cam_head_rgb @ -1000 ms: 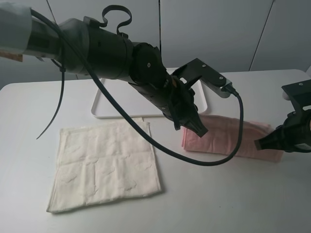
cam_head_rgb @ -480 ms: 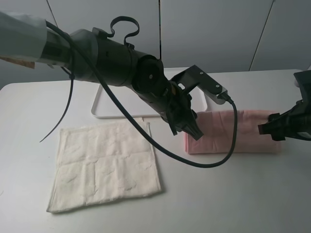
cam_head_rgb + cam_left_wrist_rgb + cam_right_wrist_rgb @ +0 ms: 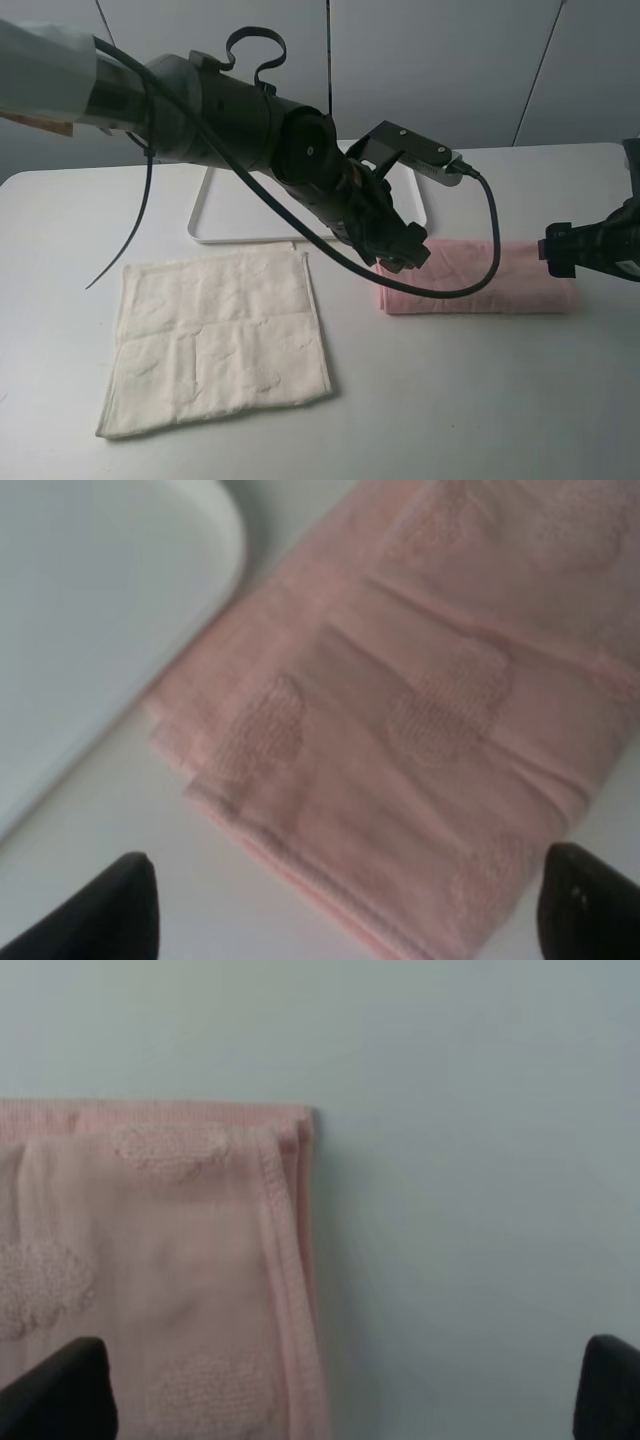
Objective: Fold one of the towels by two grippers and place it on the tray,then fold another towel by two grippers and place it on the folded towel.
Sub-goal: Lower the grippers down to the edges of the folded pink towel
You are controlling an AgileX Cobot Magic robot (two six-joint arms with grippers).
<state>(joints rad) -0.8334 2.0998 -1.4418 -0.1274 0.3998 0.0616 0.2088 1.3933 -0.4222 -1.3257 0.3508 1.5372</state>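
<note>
Two towels flat on the white table [image 3: 450, 400]: pale pink towel [image 3: 500, 280] folded into a long narrow strip, lying on the table just beside the near right corner of the white tray [image 3: 225, 215], and cream-white towel [image 3: 215, 335] spread unfolded further left, close to the tray's front rim. Left gripper [image 3: 403, 258] just above the strip's left end, fingers spread wide, holding nothing. Right gripper [image 3: 552, 255] at the strip's right end, likewise wide apart and holding nothing.

Pink towel [image 3: 530, 285] (folded) near tray [image 3: 225, 220], cream towel [image 3: 215, 340] flat
</note>
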